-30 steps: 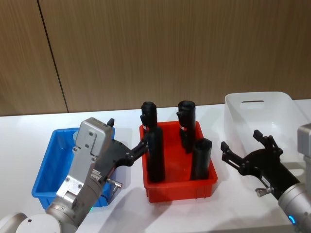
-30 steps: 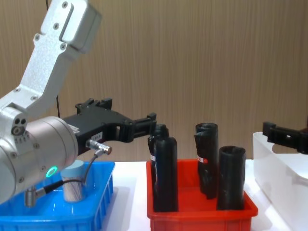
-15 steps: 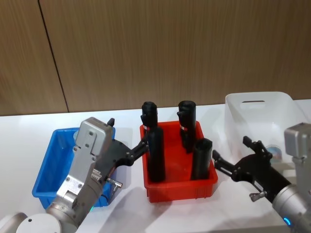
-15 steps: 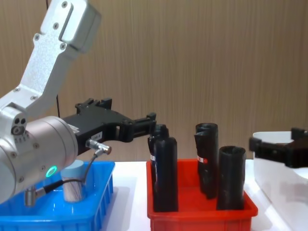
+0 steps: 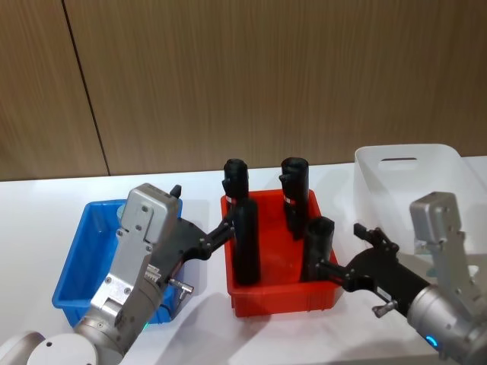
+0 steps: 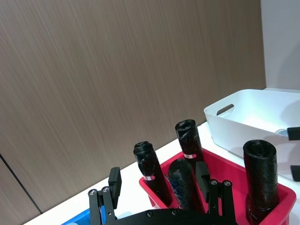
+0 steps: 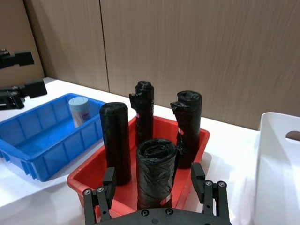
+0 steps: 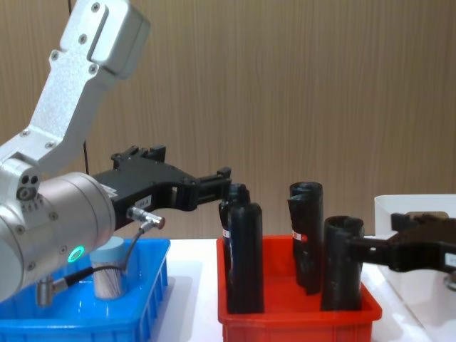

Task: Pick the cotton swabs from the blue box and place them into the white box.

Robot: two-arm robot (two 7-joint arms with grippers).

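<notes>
Three bins sit in a row on the worktop [image 5: 198,186]. The blue box [image 5: 76,262] is on the left, the red bin [image 5: 278,293] in the middle, the white box [image 5: 403,179] on the right. Four rolls [image 5: 245,239] stand in the red bin. One tub of cotton swabs [image 7: 79,111] stands in the blue box.

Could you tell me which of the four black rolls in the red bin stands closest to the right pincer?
The front-right roll: it stands in the red bin's corner nearest the right pincer, its top just beside the fingertips.

Before me a red bin [image 5: 283,296] holding four upright black rolls [image 5: 245,242] sits on my white bench [image 5: 38,220], a wood wall [image 5: 266,76] behind.
</notes>
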